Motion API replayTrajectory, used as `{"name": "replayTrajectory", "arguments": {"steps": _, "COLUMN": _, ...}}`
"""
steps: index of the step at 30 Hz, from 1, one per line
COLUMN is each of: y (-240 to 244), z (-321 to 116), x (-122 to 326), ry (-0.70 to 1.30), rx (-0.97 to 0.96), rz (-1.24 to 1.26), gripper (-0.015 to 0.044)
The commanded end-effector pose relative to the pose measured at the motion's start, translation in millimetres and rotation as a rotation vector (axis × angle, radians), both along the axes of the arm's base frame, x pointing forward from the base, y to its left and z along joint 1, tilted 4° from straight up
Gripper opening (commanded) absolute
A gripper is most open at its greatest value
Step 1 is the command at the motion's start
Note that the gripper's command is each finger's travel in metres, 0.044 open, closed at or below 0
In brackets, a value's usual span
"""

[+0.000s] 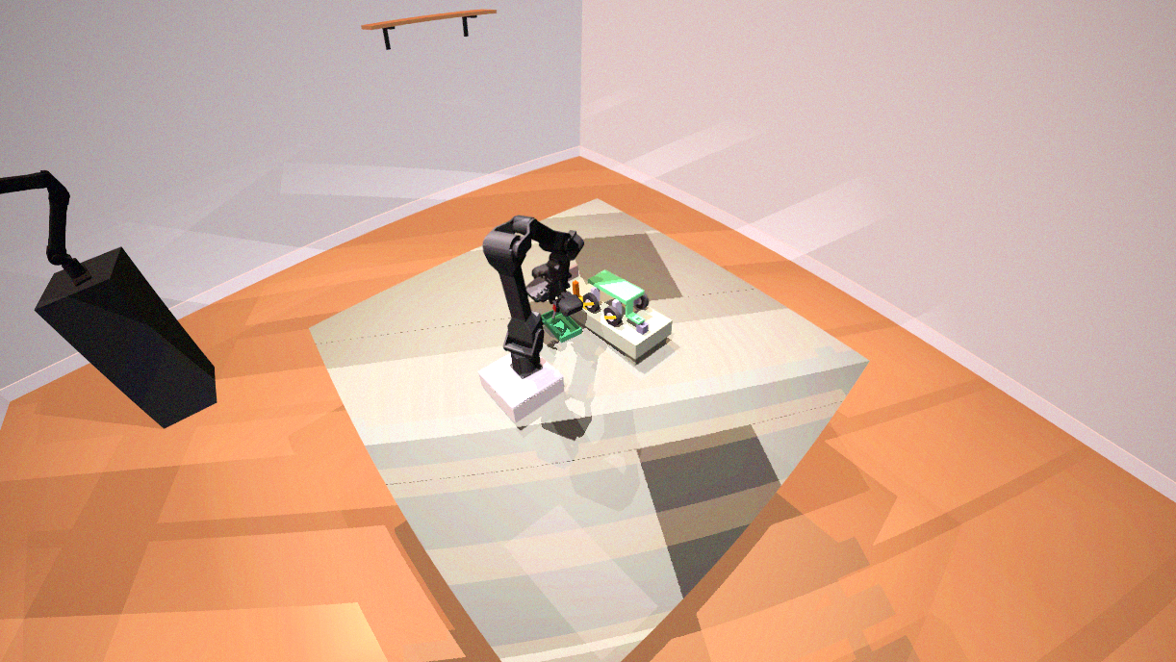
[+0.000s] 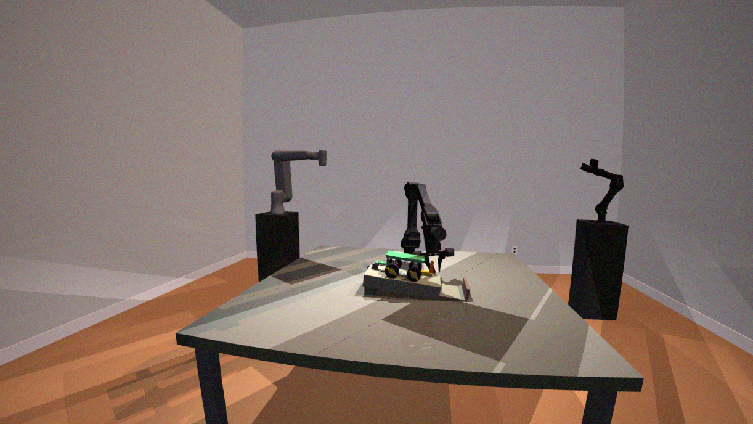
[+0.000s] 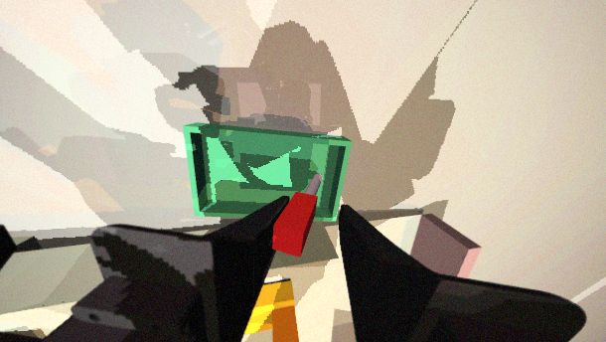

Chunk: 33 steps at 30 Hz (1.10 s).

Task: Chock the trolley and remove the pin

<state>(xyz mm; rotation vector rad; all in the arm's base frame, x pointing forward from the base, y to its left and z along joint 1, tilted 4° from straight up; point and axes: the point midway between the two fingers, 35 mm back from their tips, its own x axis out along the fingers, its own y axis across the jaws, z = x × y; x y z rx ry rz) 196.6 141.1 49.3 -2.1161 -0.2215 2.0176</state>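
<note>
Right in front of you in the wrist view, the gripper (image 1: 559, 310) (image 2: 434, 271) (image 3: 314, 206) stands partly open, its two black fingers apart with nothing clamped between them. The stop pin (image 1: 554, 309) (image 3: 295, 224) is out of the ramp — its red block head lies between the fingers, over toward the one on the picture's left, with a gap on the other side. You cannot tell whether it touches that finger. Its grey shaft slants over the green tray (image 1: 562, 326) (image 3: 273, 171), near one short wall; whether the tip touches the tray is unclear. Just beyond the fingers is the yellow chock (image 1: 577, 293) (image 2: 425, 273) (image 3: 270, 298) with its orange handle upright, on the ramp (image 1: 621, 339) (image 2: 403, 288) just beside the downhill side of the trolley's lower wheel; contact is too small to confirm. The green-topped trolley (image 1: 617, 288) (image 2: 405, 257) stands on its wheels on the ramp, and a pinkish end board (image 2: 465, 289) (image 3: 442, 244) closes the foot. Your black arm (image 1: 514, 288) (image 2: 412, 210) rises from a white base block on the pale table (image 1: 460, 460) (image 2: 316, 336). Farthest off — a grey arm (image 2: 283, 174) and a black one stand on dark pedestals.
</note>
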Motion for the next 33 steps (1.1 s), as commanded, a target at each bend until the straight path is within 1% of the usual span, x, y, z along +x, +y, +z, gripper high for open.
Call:
{"name": "replayTrajectory", "arguments": {"steps": 1, "y": -3, "z": -2, "x": 0, "ry": 0.0, "rx": 0.003, "rz": 0.003, "gripper": 0.019}}
{"name": "replayTrajectory", "arguments": {"steps": 33, "y": -19, "z": -10, "x": 0, "ry": 0.0, "rx": 0.002, "rz": 0.003, "gripper": 0.019}}
